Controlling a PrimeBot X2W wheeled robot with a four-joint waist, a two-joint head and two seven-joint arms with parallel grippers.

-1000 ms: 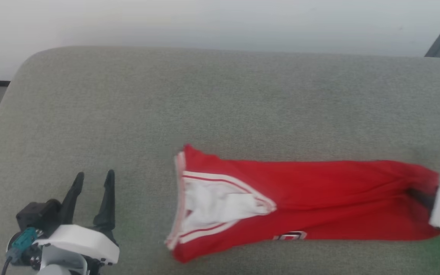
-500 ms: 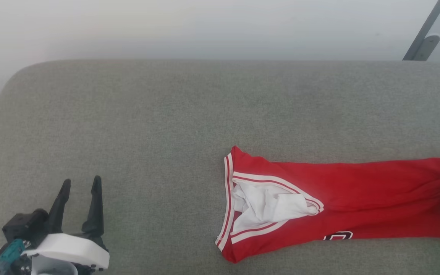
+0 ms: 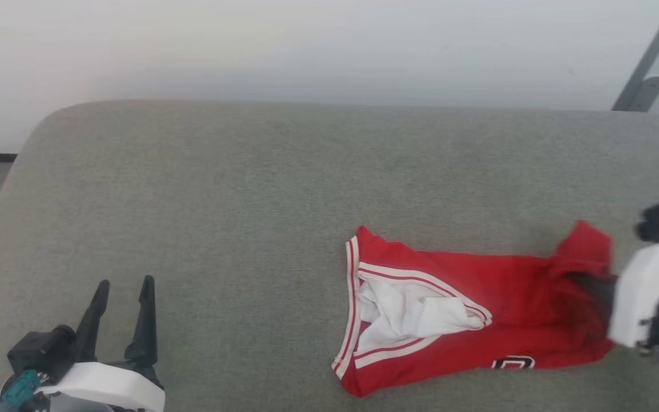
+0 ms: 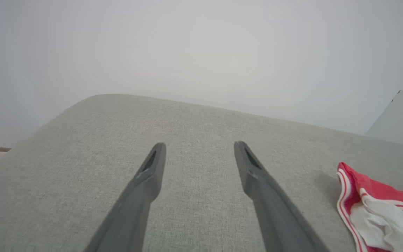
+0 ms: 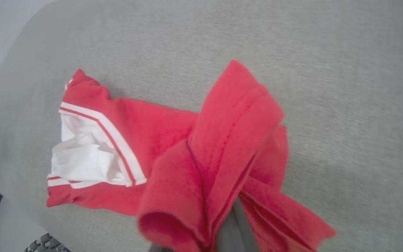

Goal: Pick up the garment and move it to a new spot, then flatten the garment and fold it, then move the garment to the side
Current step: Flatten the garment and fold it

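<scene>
- left gripper (image 3: 125, 281) hovered at the near left, fingers spread, empty, well apart from the shirt (image 3: 478, 303).
- right gripper (image 5: 235, 220) was clamped on the shirt's bunched red end, cloth hiding its fingertips.
- the shirt lay on the grey cushion (image 3: 249, 189), right end lifted.
- a slanted metal post (image 3: 647, 60) stood behind.

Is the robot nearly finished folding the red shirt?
About halfway. The garment already lies as a narrow strip on the grey cushion. The right gripper pinches its raised end, mid-fold; the left gripper sits open. Still to do: finish folding, move it aside.
</scene>
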